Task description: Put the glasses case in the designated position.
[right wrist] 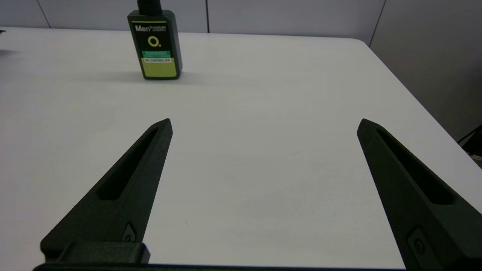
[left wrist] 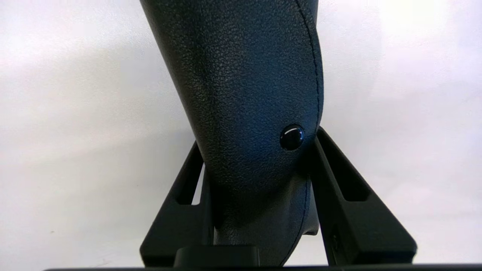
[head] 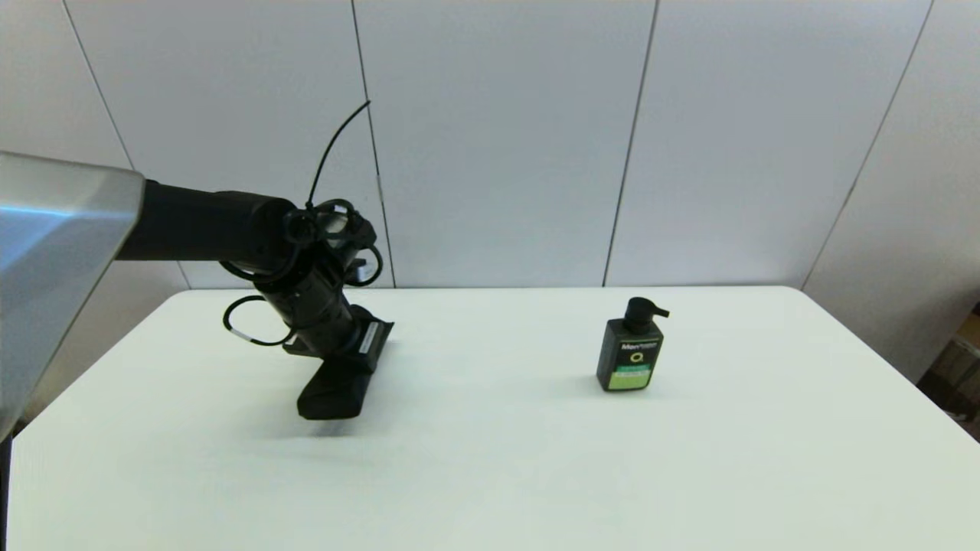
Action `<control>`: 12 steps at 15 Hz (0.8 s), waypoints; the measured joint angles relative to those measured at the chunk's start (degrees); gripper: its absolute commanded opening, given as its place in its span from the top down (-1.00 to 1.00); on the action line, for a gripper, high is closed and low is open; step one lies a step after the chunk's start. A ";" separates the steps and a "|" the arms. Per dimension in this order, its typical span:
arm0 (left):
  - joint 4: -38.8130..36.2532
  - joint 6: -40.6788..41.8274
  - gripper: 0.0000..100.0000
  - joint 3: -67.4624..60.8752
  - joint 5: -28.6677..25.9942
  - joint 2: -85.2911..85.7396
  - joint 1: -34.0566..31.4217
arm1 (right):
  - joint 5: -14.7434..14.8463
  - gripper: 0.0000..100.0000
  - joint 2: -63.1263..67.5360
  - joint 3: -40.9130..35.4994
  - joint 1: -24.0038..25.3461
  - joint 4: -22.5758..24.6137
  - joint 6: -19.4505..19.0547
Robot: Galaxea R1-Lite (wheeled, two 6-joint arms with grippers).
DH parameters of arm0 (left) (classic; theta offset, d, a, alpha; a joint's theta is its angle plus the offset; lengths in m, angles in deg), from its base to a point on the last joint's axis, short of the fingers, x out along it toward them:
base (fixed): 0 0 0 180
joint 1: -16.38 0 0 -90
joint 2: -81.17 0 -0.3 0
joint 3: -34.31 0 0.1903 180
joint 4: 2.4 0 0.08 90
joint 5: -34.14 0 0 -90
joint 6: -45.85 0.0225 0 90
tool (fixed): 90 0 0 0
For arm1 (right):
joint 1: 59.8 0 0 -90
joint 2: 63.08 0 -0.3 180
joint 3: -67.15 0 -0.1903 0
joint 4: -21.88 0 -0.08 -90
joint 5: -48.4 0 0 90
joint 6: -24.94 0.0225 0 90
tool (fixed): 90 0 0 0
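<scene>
Two arms noted. Left arm reaches in from the left edge, angled down; left gripper (left wrist: 260, 165) clamped on the glasses case (head: 331, 396) (lifted, it seems) above the table (head: 490, 474) toward its left side. Right gripper (right wrist: 263, 124) spread wide, empty, low over the right half, pump bottle (head: 629, 353) beyond.

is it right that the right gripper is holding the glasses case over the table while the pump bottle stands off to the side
Not quite: the holder is the left gripper, not the right. The left wrist view shows its jaws closed on the glasses case, and the head view shows that arm carrying it above the table. The right gripper is open with nothing in it. The pump bottle does stand off to the side.
</scene>
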 measured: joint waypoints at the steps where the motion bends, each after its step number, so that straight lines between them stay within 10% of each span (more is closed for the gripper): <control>1: 0.02 0.05 1.00 0.12 0.00 0.48 0.00 | -0.02 -1.00 0.00 0.00 -0.02 0.00 0.00; 12: 0.05 0.11 1.00 1.55 -0.01 6.16 4.78 | 0.02 -1.00 0.00 0.00 -0.02 0.00 0.00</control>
